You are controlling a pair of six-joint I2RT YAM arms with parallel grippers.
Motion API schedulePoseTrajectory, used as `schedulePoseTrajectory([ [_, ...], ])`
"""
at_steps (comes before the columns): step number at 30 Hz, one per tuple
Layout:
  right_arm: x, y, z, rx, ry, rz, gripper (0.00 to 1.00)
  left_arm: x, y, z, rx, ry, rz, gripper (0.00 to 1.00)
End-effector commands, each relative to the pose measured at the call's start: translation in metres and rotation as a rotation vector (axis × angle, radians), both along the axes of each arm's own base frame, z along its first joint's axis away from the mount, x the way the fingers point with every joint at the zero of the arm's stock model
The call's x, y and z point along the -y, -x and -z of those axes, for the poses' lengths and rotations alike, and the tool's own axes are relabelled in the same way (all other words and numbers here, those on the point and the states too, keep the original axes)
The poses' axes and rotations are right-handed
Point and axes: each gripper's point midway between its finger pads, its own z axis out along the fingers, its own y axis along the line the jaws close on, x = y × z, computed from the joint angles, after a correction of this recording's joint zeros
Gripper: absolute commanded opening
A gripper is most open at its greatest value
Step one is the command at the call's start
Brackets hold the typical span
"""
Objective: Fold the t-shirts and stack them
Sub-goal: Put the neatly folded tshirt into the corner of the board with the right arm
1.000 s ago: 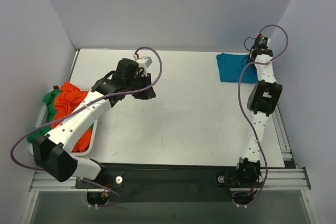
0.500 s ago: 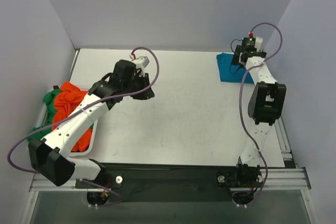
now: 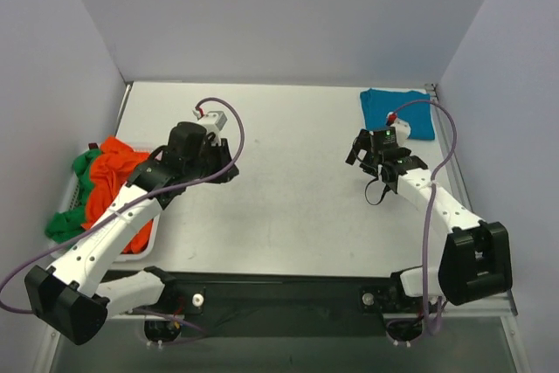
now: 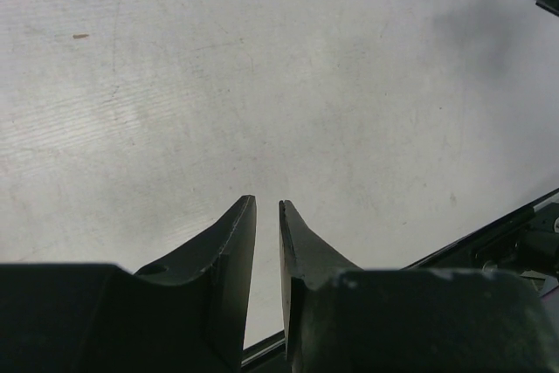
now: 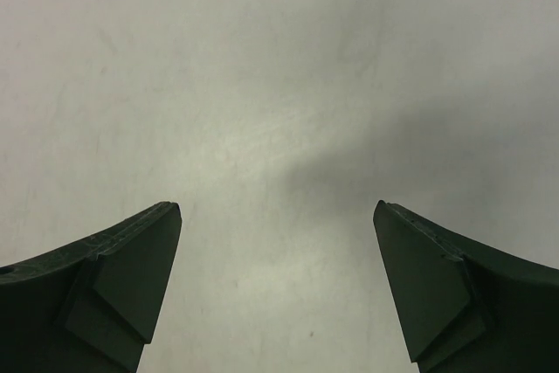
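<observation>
Teal t-shirt [image 3: 377,111] folded | orange t-shirt [image 3: 113,168] crumpled | left claw [image 4: 266,203] barely parted, empty | right claw [image 5: 277,207] wide, empty

The blue-green shirt [image 3: 412,116] is plain, all one colour. The orange shirt [image 3: 118,176] is bright and plain too. The green shirt [image 3: 63,224] is plain green. The basket [image 3: 154,231] is white. The table [image 3: 297,194] is pale grey with tiny marks. The walls [image 3: 279,15] are soft purple-grey. The left arm [image 3: 113,224] and right arm [image 3: 437,203] are white and black, with purple wires [image 3: 425,255]. The left gripper [image 4: 267,203] and right gripper [image 5: 277,207] are black.
</observation>
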Motion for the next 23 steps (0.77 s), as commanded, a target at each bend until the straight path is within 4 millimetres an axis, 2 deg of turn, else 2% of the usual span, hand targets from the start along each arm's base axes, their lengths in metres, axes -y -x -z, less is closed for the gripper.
schedulePoseTrajectory([
  [1,-0.038,0.027,-0.020,0.092,-0.208,-0.102,1.00,-0.010,-0.001,-0.014,0.091,0.012,-0.024,0.28],
  [2,-0.041,0.041,-0.011,0.062,-0.219,-0.125,1.00,-0.012,0.000,-0.012,0.092,0.008,-0.025,0.29],
  [3,-0.045,0.054,-0.020,0.073,-0.233,-0.164,1.00,-0.014,0.003,-0.009,0.092,0.002,-0.031,0.29],
  [4,-0.050,0.064,-0.020,0.066,-0.227,-0.202,1.00,-0.017,0.006,-0.005,0.092,-0.001,-0.036,0.29],
  [6,-0.046,0.084,-0.019,0.058,-0.202,-0.241,1.00,-0.022,0.008,0.003,0.088,-0.011,-0.048,0.29],
  [8,-0.043,0.094,-0.025,0.076,-0.196,-0.253,1.00,-0.024,0.013,0.013,0.076,-0.010,-0.053,0.29],
  [9,-0.039,0.102,-0.021,0.054,-0.184,-0.250,1.00,-0.024,0.015,0.015,0.069,-0.005,-0.059,0.29],
  [15,-0.030,0.116,-0.029,0.097,-0.159,-0.252,1.00,-0.028,0.023,0.023,0.068,0.010,-0.073,0.29],
  [23,-0.033,0.118,-0.026,0.076,-0.173,-0.262,1.00,-0.033,0.028,0.021,0.072,0.001,-0.074,0.29],
])
